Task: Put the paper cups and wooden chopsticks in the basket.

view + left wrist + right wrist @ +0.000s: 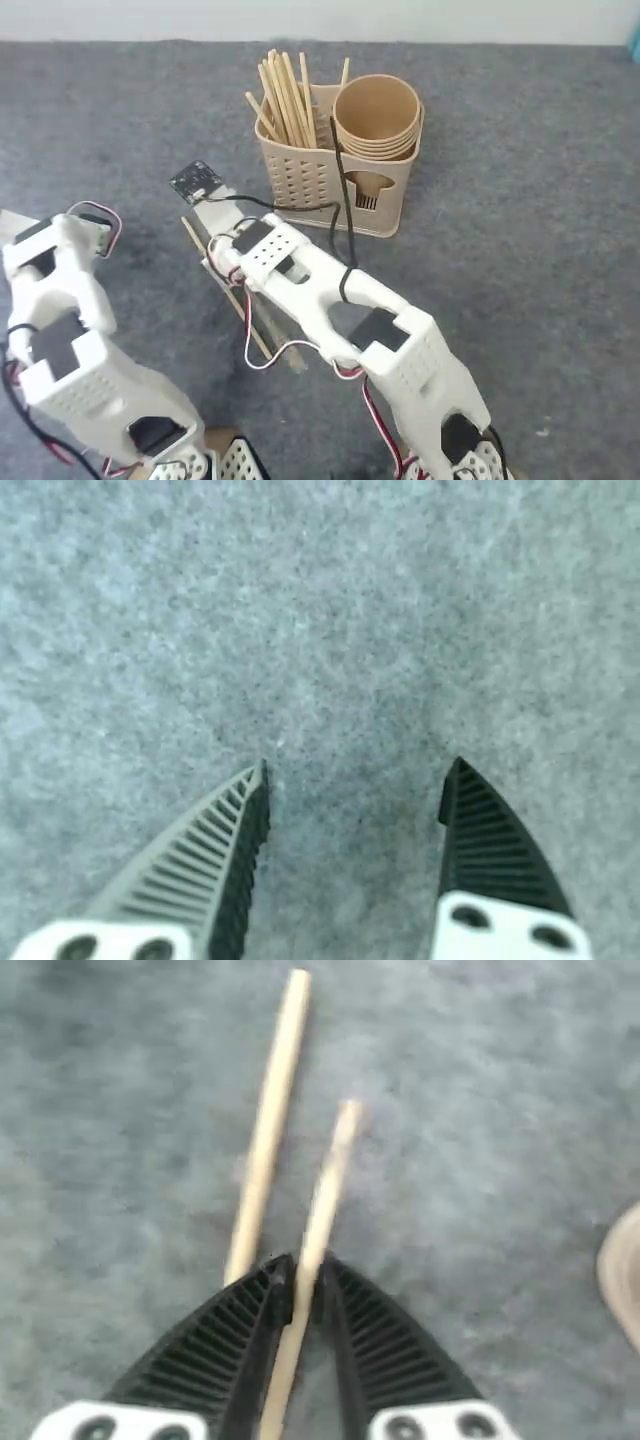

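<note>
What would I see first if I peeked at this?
The tan basket on the grey mat, stuffed with chopsticks beside stacked paper cups. Near it, the right hand pinches one chopstick, a loose chopstick lying alongside.

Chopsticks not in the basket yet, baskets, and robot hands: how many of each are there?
Chopsticks outside the basket: 2 (held chopstick, loose chopstick)
Baskets: 1
Hands: 2 (right hand, left hand)
Total: 5
</note>
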